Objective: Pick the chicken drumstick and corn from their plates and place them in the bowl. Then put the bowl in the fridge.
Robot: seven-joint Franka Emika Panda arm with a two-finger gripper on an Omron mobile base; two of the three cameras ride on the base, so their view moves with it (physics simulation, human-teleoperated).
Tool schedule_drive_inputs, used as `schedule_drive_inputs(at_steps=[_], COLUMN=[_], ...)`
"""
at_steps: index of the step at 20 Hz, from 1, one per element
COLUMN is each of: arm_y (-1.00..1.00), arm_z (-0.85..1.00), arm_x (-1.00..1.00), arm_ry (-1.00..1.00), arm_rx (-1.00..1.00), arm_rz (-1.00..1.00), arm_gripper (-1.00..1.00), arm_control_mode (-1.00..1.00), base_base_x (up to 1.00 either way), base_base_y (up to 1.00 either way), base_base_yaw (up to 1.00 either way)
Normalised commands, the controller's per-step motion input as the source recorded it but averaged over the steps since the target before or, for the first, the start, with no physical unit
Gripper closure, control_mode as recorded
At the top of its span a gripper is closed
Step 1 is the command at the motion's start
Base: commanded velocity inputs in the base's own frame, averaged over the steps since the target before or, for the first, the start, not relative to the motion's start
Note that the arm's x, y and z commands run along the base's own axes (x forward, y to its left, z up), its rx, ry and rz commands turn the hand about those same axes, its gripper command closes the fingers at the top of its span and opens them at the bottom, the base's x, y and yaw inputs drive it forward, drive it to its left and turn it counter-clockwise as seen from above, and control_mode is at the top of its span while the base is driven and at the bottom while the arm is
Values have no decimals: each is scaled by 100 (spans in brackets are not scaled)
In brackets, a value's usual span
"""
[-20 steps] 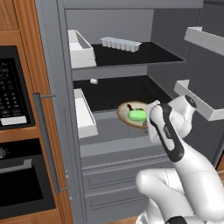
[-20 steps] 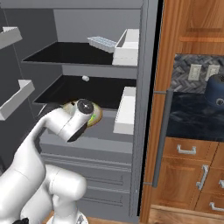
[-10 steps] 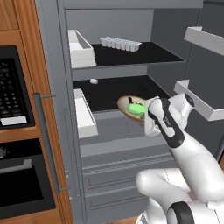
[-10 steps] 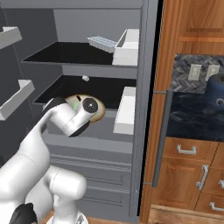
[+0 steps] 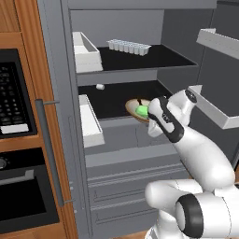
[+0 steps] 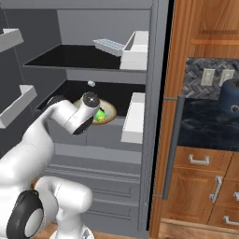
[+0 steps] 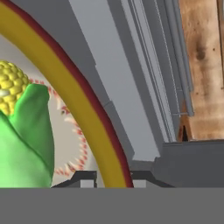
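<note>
Left base view showed the bowl held in the air at the front edge of the fridge's lower dark shelf, corn inside, the arm reaching to its rim. Right base view had the bowl behind the wrist, beside a white bin. Hand view showed the end effector pinched closed on the bowl's rim, with corn close by.

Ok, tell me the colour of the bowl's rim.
Yellow with a dark red outer edge, on the bowl; clearest in the hand view.
</note>
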Motion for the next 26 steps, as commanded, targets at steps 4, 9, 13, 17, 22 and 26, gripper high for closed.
schedule_drive_inputs(at_steps=[4,9,13,17,22,26], arm_y=[1,0,0,0,0,0], arm_z=[15,5,0,0,-3,-18], arm_x=[28,36,39,43,32,24], arm_ry=[6,2,0,0,0,1], arm_rx=[-12,-15,-13,-10,1,8], arm_rz=[-4,-1,0,0,0,0], arm_gripper=[100,100,100,100,100,100], arm_control_mode=[-100,-100,-100,-100,-100,-100], base_base_x=[0,0,0,0,0,0], base_base_y=[0,0,0,0,0,0], base_base_yaw=[0,0,0,0,0,0])
